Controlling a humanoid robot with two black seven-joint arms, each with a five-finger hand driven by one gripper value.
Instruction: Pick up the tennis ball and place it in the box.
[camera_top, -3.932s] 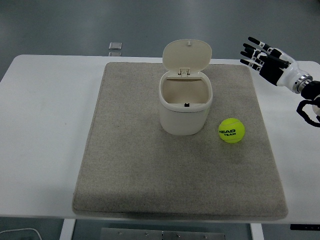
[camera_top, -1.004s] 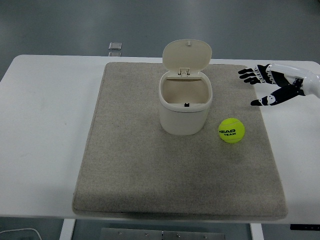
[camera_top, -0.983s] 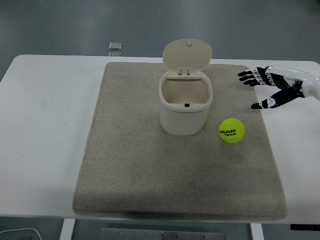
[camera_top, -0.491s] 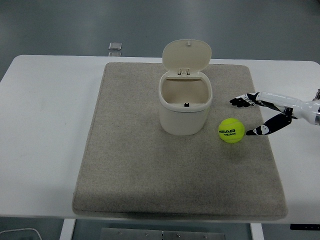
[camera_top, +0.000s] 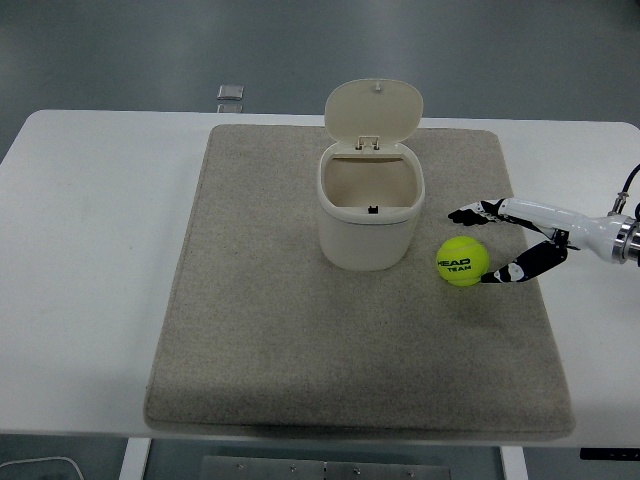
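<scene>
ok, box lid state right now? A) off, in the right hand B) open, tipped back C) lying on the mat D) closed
B: the lid stands upright behind the box opening, hinged at the rear rim, and the inside is visible; the right hand holds nothing, its fingers spread around the ball.

The right hand (camera_top: 520, 240) brackets the tennis ball (camera_top: 462, 261) beside the open-lidded box (camera_top: 371, 205).

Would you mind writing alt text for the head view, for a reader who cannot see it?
The robot's right hand reaches in from the right with fingers spread around a yellow tennis ball, which sits on a grey mat, not yet gripped. Left of the ball stands a cream box with its hinged lid open, on a white table.
</scene>
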